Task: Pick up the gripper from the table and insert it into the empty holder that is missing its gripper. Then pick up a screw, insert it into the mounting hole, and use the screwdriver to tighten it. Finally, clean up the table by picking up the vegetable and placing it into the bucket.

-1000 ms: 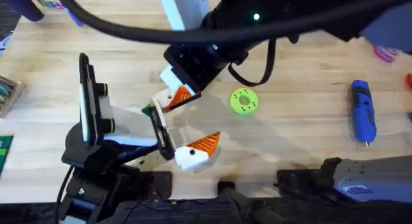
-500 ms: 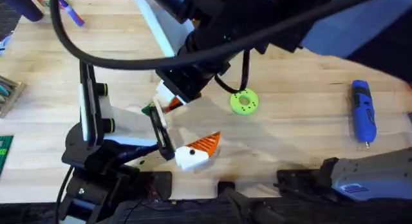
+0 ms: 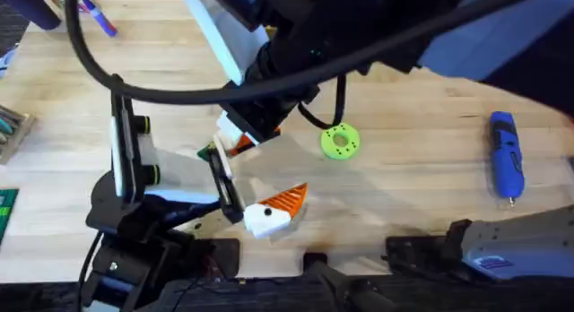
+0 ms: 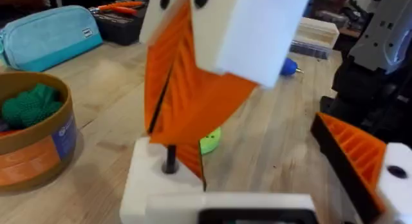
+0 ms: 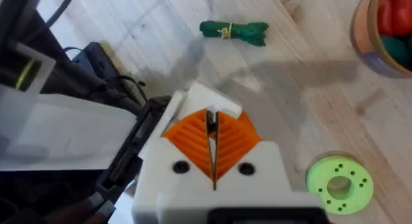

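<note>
Overhead view: the counter (image 3: pixel 421 124) carries the holder (image 3: pixel 222 188), a short black bar in the lower left centre joined to white arms and a black base. One orange-ribbed fingertip on a white block (image 3: pixel 273 209) sits at the bar's lower end. A large dark arm crosses the upper half of the frame. The right tool (image 3: pixel 238 143) is at the bar's upper end. A green ring (image 3: pixel 340 141) lies just right of it. The blue screwdriver (image 3: pixel 505 155) lies well apart at the right edge.

Right wrist view: the orange pads (image 5: pixel 193 143) of the right tool are pressed together, with a thin dark sliver in the seam. The gripper (image 5: pixel 207 100), seen as a white block, lies just past the pad tips, beside the holder bar. Whether it is seated cannot be told. The green vegetable (image 5: pixel 233 31) lies on the counter, apart from the bucket (image 5: pixel 358 40).

Left wrist view: whether the left tool (image 4: pixel 187 176) is spread or pressed together cannot be told.
</note>
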{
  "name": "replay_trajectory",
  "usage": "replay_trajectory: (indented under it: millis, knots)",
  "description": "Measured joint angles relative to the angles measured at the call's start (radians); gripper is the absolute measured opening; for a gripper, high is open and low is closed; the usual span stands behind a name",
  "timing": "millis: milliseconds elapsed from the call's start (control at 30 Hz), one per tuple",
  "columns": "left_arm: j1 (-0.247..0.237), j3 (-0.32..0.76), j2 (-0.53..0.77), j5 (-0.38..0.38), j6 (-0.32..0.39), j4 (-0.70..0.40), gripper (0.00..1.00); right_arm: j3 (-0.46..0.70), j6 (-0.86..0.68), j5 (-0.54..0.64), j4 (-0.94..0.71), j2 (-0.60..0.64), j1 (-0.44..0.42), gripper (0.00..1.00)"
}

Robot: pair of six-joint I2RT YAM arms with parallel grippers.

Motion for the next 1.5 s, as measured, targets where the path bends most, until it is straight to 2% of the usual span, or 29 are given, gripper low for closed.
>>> replay_trajectory:
  millis: [1233, 1267, 1333, 1400, 1500]
  knots:
    - [0.000, 0.000, 0.000, 0.000, -0.005, 0.000, 0.994, 0.000, -0.003, 0.004, 0.015, 0.033, 0.019, 0.006]
    - [0.000, 0.000, 0.000, 0.000, -0.005, 0.000, 0.994, 0.000, 0.000, 0.003, 0.014, 0.033, 0.019, 0.041]
    - [0.000, 0.000, 0.000, 0.000, -0.005, 0.000, 0.994, 0.000, -0.006, 0.000, 0.015, 0.033, 0.020, 0.245]
    - [0.000, 0.000, 0.000, 0.000, -0.007, -0.001, 0.994, 0.001, -0.009, 0.003, 0.016, 0.033, 0.022, 0.361]
    - [0.000, 0.000, 0.000, 0.000, -0.008, 0.000, 0.994, 0.001, -0.009, 0.005, 0.014, 0.033, 0.021, 0.442]
